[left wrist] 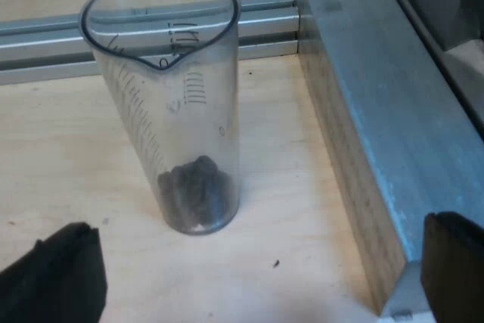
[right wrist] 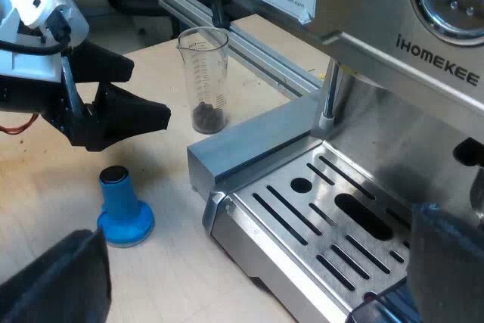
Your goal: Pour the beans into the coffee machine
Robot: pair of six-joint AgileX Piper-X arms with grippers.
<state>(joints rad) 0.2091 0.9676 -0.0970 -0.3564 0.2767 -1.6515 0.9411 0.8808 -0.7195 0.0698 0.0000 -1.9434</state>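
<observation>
The measuring glass (left wrist: 174, 111) stands upright on the table (left wrist: 68, 156), its long axis vertical and a few beans (left wrist: 195, 191) at the bottom. It is just ahead of my left gripper (left wrist: 253, 277), the nearer one, which is spread wide and empty. My right gripper (right wrist: 249, 277), also wide and empty, hangs over the drip tray (right wrist: 318, 209) of the espresso machine (right wrist: 423, 73). There is one glass, one blue tamper (right wrist: 121, 209) and one machine.

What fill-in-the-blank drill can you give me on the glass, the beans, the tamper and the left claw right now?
1. The measuring glass stands ____ on the wooden table.
2. The beans lie at the ____ of the glass.
3. The tamper standing on the table is ____ in colour.
4. The left claw is ____, with the glass not yet gripped.
Missing words: upright; bottom; blue; open.
</observation>
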